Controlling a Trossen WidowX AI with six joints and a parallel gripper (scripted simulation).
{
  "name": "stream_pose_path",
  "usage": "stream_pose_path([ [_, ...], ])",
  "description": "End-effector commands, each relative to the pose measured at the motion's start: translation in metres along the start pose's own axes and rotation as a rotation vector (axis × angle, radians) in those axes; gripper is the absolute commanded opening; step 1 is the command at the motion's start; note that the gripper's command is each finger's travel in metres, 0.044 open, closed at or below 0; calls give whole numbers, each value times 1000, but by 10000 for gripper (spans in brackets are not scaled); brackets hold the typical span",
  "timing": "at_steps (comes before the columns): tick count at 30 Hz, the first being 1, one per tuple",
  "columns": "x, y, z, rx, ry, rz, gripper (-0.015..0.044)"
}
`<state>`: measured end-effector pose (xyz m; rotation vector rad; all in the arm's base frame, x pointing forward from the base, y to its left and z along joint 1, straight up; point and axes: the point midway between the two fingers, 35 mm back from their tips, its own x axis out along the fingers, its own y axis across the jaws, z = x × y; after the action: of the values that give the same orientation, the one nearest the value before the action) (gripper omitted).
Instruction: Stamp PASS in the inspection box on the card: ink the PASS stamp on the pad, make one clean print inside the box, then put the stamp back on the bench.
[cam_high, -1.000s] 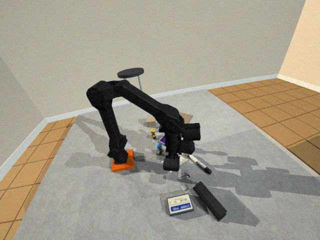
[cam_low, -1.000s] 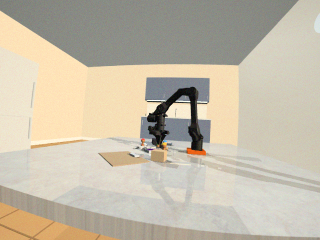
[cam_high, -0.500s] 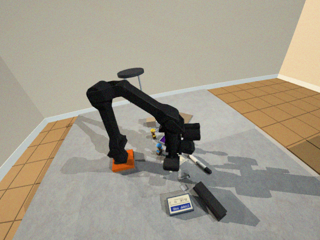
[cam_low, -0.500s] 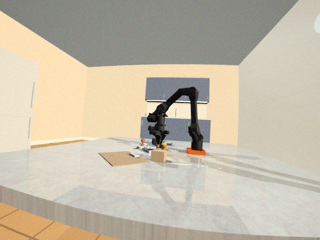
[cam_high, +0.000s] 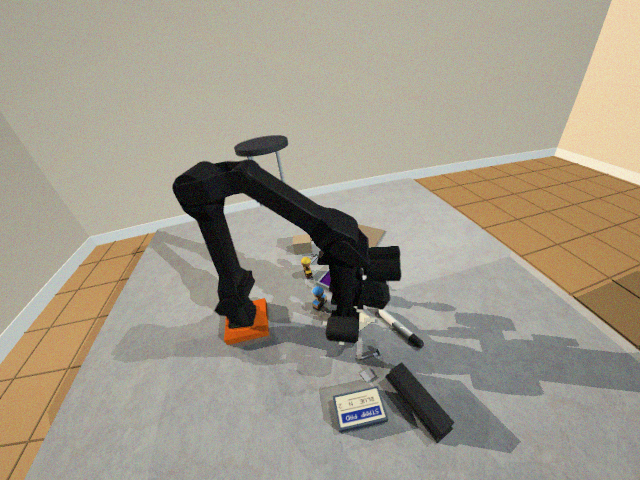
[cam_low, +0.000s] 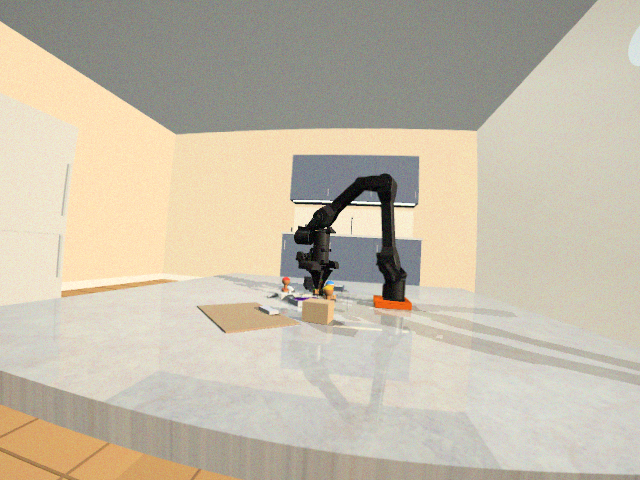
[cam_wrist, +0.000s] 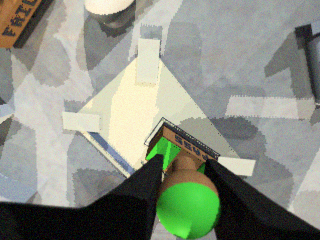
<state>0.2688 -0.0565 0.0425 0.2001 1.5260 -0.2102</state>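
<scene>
I have the fingers clenched on the stamp (cam_wrist: 187, 197), pinching the sides of its round green-topped knob. The stamp base sits over the card (cam_wrist: 131, 107), near the card's middle, where the outlined box (cam_wrist: 165, 126) is. I can't tell from the wrist view whether the base is touching the paper or hanging just above it.

Risks from here, as I judge them:
- The stamp hides the box outline on the near side, so the print may land partly outside.
- Any sideways drift while pressed smears it or makes a double print.
- The card is held only by tape tabs (cam_wrist: 148, 61) at its corners; dragging the stamp could lift or skew it.
- The grip is on a round knob, so the stamp may twist and print crooked.
- A FAIL stamp (cam_wrist: 16, 21) lies beyond the card's far-left corner, and a marker (cam_high: 400, 327) lies near the card; a wide retreat could knock either.
</scene>
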Motion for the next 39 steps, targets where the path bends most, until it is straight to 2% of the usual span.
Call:
stream_pose_path([
  [1,3,0,0,-4,1,-1,0],
  [39,-18,0,2,-4,1,-1,0],
])
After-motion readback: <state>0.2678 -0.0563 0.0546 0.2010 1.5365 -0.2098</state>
